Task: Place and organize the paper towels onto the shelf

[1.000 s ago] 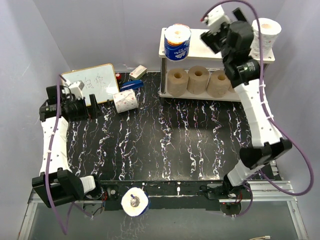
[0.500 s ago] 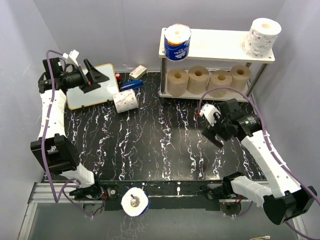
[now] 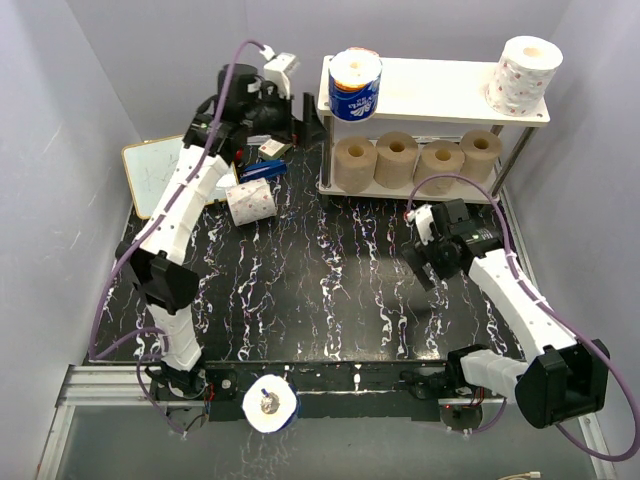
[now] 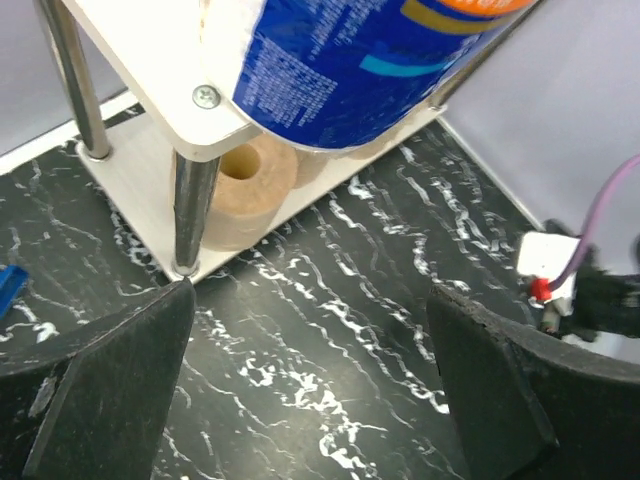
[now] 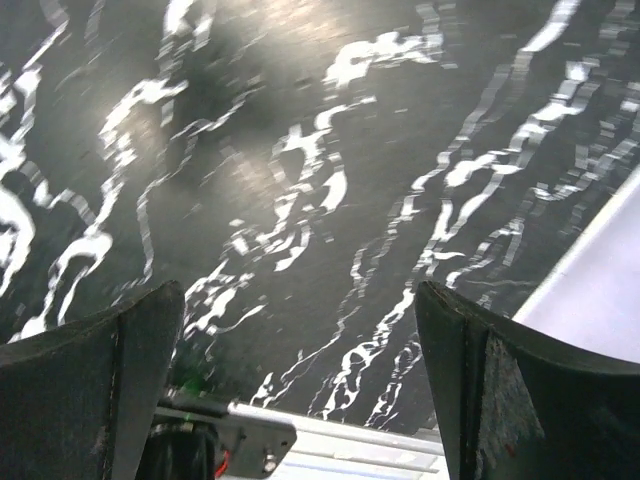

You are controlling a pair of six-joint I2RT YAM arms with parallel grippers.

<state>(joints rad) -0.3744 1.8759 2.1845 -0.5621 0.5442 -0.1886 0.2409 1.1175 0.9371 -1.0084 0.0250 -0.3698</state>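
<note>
Far left, the whiteboard (image 3: pixel 150 175) leans at the desk's (image 3: pixel 330 290) edge, no concern of mine. Just right of it a loose roll (image 3: pixel 250 203) lies on its side on the desk, but my target's the blue roll on the shelf, I'd say. Another roll (image 3: pixel 270 405) sits at the near edge between my two bases.

My left hand (image 3: pixel 308 117) is up at the far side, just beside the shelf's (image 3: pixel 430 90) left end, fingers spread wide with nothing between them. Its wrist view looks under the blue roll (image 4: pixel 370 50) on the top board and past a leg to a tan roll (image 4: pixel 250 190).

On the shelf: blue roll top left, four tan rolls (image 3: pixel 418 160) in a row on the lower board, a white roll (image 3: pixel 522 70) top right. The top board is bare between its two rolls.

Further right, my right hand (image 3: pixel 425 268) hangs over the desk near the shelf, wide open too, only marbled desk under it.

So I reckon I'm between placements. Next: swing the left hand right to the blue roll, straddle its side, close, and adjust it on the top board.
</note>
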